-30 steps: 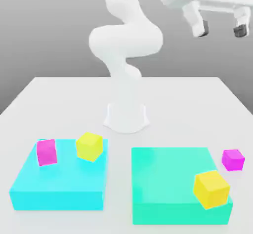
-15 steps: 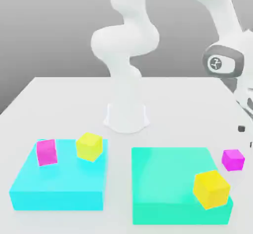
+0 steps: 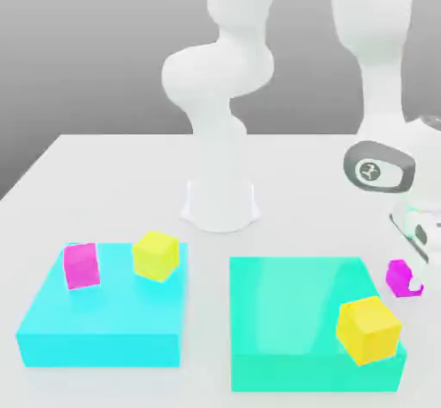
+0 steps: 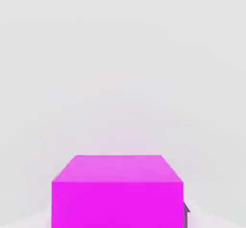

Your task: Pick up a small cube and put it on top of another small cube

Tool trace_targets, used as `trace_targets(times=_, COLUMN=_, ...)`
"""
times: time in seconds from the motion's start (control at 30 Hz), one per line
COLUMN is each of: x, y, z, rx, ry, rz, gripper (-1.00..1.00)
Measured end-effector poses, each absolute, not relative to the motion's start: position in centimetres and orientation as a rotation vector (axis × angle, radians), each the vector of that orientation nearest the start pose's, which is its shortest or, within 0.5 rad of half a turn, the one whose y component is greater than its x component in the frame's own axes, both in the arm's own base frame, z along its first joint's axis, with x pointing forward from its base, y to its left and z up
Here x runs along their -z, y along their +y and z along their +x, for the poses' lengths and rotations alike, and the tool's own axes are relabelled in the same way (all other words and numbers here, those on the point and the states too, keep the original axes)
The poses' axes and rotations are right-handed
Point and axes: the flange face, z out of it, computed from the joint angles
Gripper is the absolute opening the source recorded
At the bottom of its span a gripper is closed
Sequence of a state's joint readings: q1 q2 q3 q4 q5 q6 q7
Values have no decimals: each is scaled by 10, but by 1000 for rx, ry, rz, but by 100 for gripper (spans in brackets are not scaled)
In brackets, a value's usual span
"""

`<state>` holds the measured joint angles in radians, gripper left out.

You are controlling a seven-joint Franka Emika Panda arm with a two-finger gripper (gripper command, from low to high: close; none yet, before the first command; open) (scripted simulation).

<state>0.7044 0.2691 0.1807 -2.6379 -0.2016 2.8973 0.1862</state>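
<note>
The jaws are clenched on the pink cube (image 3: 402,277) on the table (image 3: 112,174), just beside the green block (image 3: 293,312), low enough for a lift. The second pink cube (image 3: 82,265) waits on the cyan block (image 3: 103,329). The arm hides the fingertips.

Flat, even, bright light is seen throughout, no single source can be told. Soft faint shadows are cast under the yellow cube (image 3: 156,255) and the pink cube (image 3: 82,265) on the cyan block (image 3: 103,329). The backdrop is graded from light grey at top to darker near the table (image 3: 112,182). No glare is seen on the white arm (image 3: 220,71), only soft shading. In the hand view the table is washed out near white, with a pink tint thrown above the pink cube (image 4: 117,191)
</note>
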Motion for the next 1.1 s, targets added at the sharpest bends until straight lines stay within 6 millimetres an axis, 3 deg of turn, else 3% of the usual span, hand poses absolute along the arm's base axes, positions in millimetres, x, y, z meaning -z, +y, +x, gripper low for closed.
trace_targets(times=0.1, x=-187, y=336, z=253, rx=4, ry=-1354, rz=-2835, gripper=-100)
trace_targets(times=0.17, x=-207, y=326, z=276, rx=35, ry=-1351, rz=-2840, gripper=-100)
trace_targets(times=0.23, x=-225, y=279, z=324, rx=59, ry=-1262, rz=-2899, gripper=-100)
trace_targets(times=0.33, x=-251, y=200, z=376, rx=78, ry=-1157, rz=-2973, gripper=-100)
trace_targets(times=0.43, x=-276, y=128, z=402, rx=83, ry=-1110, rz=-3014, gripper=-100)
trace_targets(times=0.53, x=-296, y=54, z=412, rx=75, ry=-1051, rz=-3050, gripper=-100)
trace_targets(times=0.7, x=-319, y=-72, z=397, rx=47, ry=-901, rz=-3100, gripper=-100)
trace_targets(times=0.8, x=-328, y=-148, z=366, rx=26, ry=-794, rz=-3113, gripper=-100)
trace_targets(times=0.87, x=-329, y=-199, z=334, rx=13, ry=-713, rz=-3110, gripper=-100)
trace_targets(times=0.93, x=-315, y=-218, z=315, rx=1, ry=-666, rz=-3080, gripper=-100)
trace_targets(times=1.1, x=-267, y=-222, z=310, rx=2, ry=-652, rz=-3061, gripper=-100)
